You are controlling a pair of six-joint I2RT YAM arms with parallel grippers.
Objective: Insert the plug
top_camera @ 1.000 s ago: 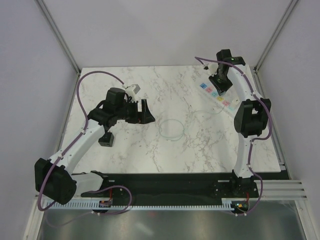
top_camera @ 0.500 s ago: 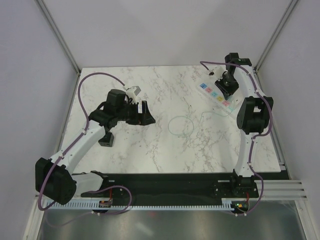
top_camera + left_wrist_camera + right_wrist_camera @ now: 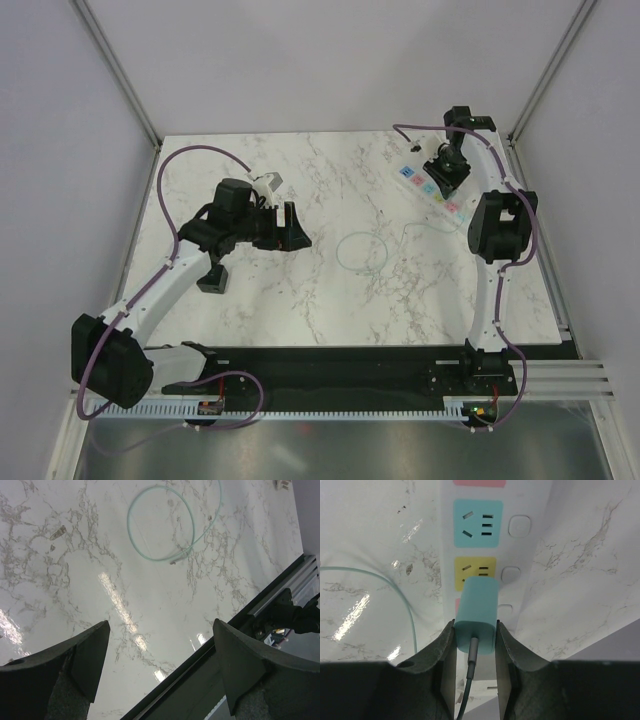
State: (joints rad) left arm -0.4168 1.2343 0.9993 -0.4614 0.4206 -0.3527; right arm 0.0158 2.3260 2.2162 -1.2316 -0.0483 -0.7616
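Note:
The plug point(image 3: 477, 612) is a pale teal block with a grey cable in its back. My right gripper point(image 3: 475, 629) is shut on its sides and holds it over the white power strip point(image 3: 520, 510), its front end at the yellow socket point(image 3: 476, 570). A teal socket point(image 3: 477, 523) lies beyond. In the top view the right gripper point(image 3: 441, 176) is over the strip point(image 3: 456, 209) at the back right. The thin pale-green cable point(image 3: 340, 252) coils mid-table. My left gripper point(image 3: 291, 226) is open and empty above the table's left half.
A black block point(image 3: 212, 278) sits below my left forearm; I cannot tell whether it is part of the arm. The cable loop shows in the left wrist view point(image 3: 128, 520), with the table's dark front rail point(image 3: 235, 630) near the fingers.
My right gripper has shifted slightly over the strip with the plug. The cable coil has slid to the right. The left arm has barely moved.

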